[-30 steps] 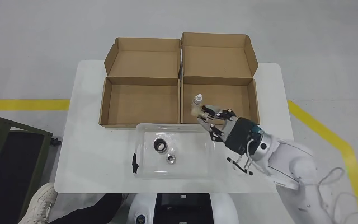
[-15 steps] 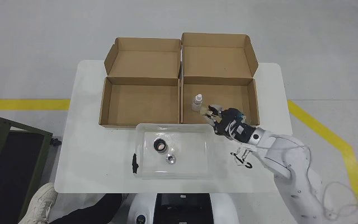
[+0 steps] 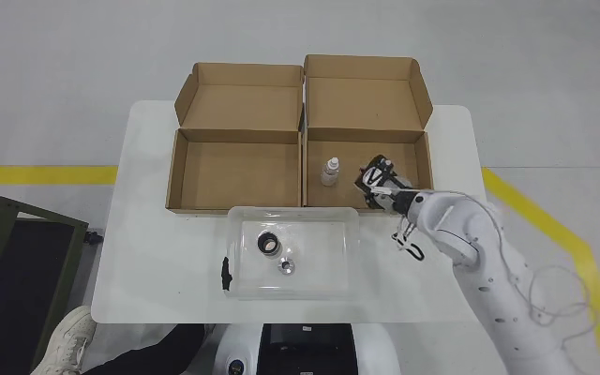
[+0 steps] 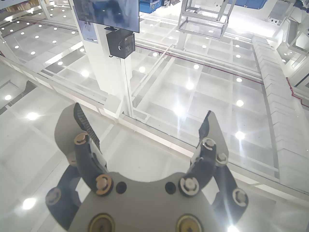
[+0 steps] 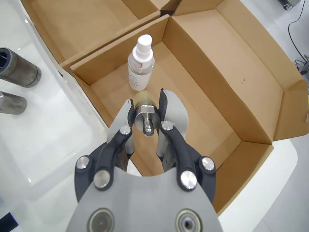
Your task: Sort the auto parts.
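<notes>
Top view: right gripper (image 3: 374,178) hangs over the right box (image 3: 417,155), centre-right, arm angling in from lower right; a drop here could tip the bottle (image 3: 330,171), which stands so near. Left wrist view: left gripper (image 4: 147,131) aims at the ceiling (image 4: 205,78), jaws wide, empty. Right wrist view: jaws pinch the bolt (image 5: 144,118) over the box floor, just beside the bottle.

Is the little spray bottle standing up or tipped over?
Standing up. The spray bottle rests on its base in the cardboard box, white cap on top.
</notes>
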Controlling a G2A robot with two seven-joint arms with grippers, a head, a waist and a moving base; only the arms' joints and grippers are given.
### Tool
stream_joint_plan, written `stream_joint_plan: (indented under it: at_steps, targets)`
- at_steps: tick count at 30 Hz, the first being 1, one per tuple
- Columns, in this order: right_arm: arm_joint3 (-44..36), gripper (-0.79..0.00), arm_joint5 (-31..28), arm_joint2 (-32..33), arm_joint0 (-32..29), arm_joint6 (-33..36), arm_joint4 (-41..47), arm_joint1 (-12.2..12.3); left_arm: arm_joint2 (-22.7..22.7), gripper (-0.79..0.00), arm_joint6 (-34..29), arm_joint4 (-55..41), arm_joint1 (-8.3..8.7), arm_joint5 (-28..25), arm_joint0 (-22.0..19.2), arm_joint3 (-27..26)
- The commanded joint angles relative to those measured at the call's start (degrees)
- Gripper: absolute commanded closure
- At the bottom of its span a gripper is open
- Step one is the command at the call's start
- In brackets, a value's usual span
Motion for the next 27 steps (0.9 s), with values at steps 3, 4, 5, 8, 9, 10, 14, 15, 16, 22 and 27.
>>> stream_joint_plan:
  at_steps: [3, 4, 5, 8, 9, 10, 14, 15, 16, 22, 27]
  targets:
    - [2.6, 0.000, -0.8, -0.8, 2.7, 4.5, 1.7, -0.1, 0.0, -0.785, 0.0, 0.0, 0.00, 0.0, 0.0, 0.0]
    - [3.3, 0.000, -1.1, -1.2, 3.5, 5.7, 2.1, -0.1, 0.0, -0.785, 0.0, 0.0, 0.00, 0.0, 0.0, 0.0]
    - [3.9, 0.000, -1.2, -1.6, 4.2, 6.5, 2.7, -0.2, 0.0, -0.785, 0.0, 0.0, 0.00, 0.0, 0.0, 0.0]
    - [6.5, 0.000, -2.4, -2.9, 6.3, 8.9, 5.0, -0.4, 0.0, -0.785, 0.0, 0.0, 0.00, 0.0, 0.0, 0.0]
    - [7.2, 0.000, -2.2, -3.1, 7.0, 9.5, 5.4, -0.5, 0.0, -0.785, 0.0, 0.0, 0.00, 0.0, 0.0, 0.0]
    - [7.9, 0.000, -2.2, -3.5, 7.6, 10.3, 5.7, -0.5, 0.0, -0.785, 0.0, 0.0, 0.00, 0.0, 0.0, 0.0]
    - [10.1, 0.000, -2.4, -5.5, 9.9, 12.9, 6.6, -0.8, 0.0, -0.785, 0.0, 0.0, 0.00, 0.0, 0.0, 0.0]
    - [10.6, 0.000, -2.4, -6.1, 10.4, 13.2, 6.8, -0.9, 0.0, -0.785, 0.0, 0.0, 0.00, 0.0, 0.0, 0.0]
    - [11.1, 0.000, -2.2, -6.6, 11.0, 13.6, 6.8, -1.0, 0.0, -0.785, 0.0, 0.0, 0.00, 0.0, 0.0, 0.0]
    - [13.7, 0.000, -1.1, -9.2, 13.6, 14.6, 6.9, -1.5, 0.0, -0.785, 0.0, 0.0, 0.00, 0.0, 0.0, 0.0]
    - [15.1, -0.028, -0.3, -10.2, 15.2, 15.1, 7.2, -1.8, 0.0, -0.785, 0.0, 0.0, 0.00, 0.0, 0.0, 0.0]
